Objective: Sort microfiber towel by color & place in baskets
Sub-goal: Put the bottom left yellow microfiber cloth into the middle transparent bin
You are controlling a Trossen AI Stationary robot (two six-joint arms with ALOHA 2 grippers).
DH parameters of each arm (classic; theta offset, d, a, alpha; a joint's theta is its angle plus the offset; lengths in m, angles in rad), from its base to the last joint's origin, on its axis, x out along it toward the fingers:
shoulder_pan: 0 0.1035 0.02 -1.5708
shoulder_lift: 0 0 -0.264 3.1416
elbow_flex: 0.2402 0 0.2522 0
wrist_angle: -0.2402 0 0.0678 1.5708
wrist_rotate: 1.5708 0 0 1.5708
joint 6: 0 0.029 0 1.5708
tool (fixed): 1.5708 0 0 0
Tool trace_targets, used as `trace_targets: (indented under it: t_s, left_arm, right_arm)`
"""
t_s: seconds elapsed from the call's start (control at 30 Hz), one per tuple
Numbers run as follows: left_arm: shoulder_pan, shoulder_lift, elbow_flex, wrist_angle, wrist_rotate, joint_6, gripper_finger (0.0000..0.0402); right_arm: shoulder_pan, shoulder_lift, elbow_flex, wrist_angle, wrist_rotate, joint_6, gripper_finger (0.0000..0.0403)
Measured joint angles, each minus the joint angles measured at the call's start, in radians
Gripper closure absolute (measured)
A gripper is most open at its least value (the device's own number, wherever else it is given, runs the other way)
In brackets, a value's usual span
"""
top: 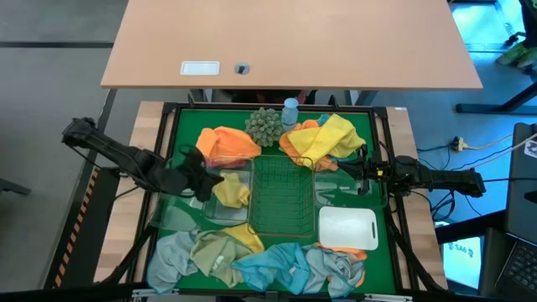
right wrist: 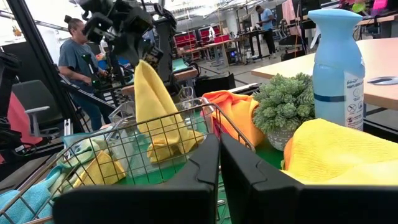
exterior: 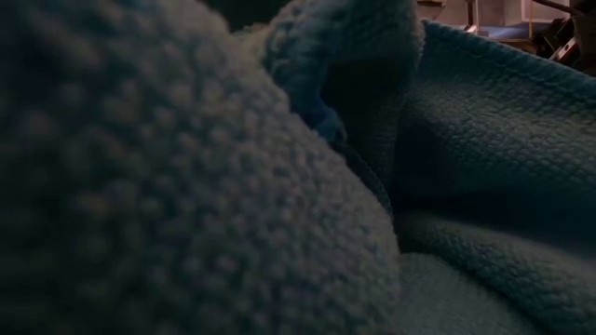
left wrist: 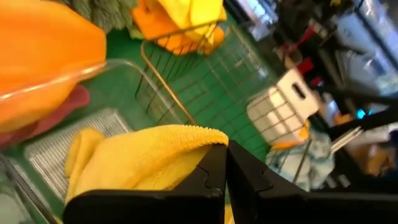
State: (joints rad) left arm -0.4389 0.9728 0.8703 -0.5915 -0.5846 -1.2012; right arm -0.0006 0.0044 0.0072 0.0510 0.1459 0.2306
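- High view: the left gripper (top: 204, 182) hangs over the clear plastic bin (top: 225, 195) left of the dark wire-mesh basket (top: 283, 195), pinching a yellow microfiber towel (top: 232, 191), likely so it drops with its own colour. The right gripper (top: 351, 169) waits, empty, over the clear bin (top: 336, 180) right of the mesh. I count five containers: three clear, one mesh, one white plastic bin (top: 347, 226). Unsorted cloths lie in three heaps, one near and two far.
- Low view: blue-grey terry cloth (exterior: 186, 186) fills the picture; nothing can be counted.
- Left wrist view: the fingers (left wrist: 208, 180) are clamped on the yellow towel's fold (left wrist: 149, 152).
- Right wrist view: the right fingers (right wrist: 202, 168) meet with nothing between. One light blue spray bottle (right wrist: 339, 62) and one grey-green spiky ball (right wrist: 283, 109) stand beyond.
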Motion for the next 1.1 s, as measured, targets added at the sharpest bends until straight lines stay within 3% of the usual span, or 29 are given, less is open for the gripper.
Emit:
trace_targets:
  t_s: [0.33,0.5,0.73,0.8,0.93,1.1]
  left_arm:
    - [0.0,0.162,0.0,-0.002,0.023,0.007,0.04]
    - [0.0,0.2,0.0,-0.002,0.052,0.007,0.037]
    - [0.0,0.2,0.0,-0.002,0.089,0.008,0.0315]
    - [0.005,0.196,0.0,-0.001,0.142,0.008,0.0306]
    - [0.032,0.161,0.0,0.0,0.255,0.004,0.0301]
    - [0.056,0.099,0.0,0.007,0.288,0.002,0.0302]
  right_arm:
    - [0.0,0.0,0.0,0.001,0.0,0.0,0.0386]
    - [0.0,0.0,0.0,0.003,0.001,0.0,0.0386]
    - [0.0,0.0,0.0,0.004,0.002,0.0,0.0386]
    - [0.0,0.0,0.0,0.008,0.002,0.0,0.0386]
    - [0.0,0.0,0.0,0.026,0.002,0.0,0.0386]
    - [0.0,0.0,0.0,0.068,0.003,0.0,0.0386]
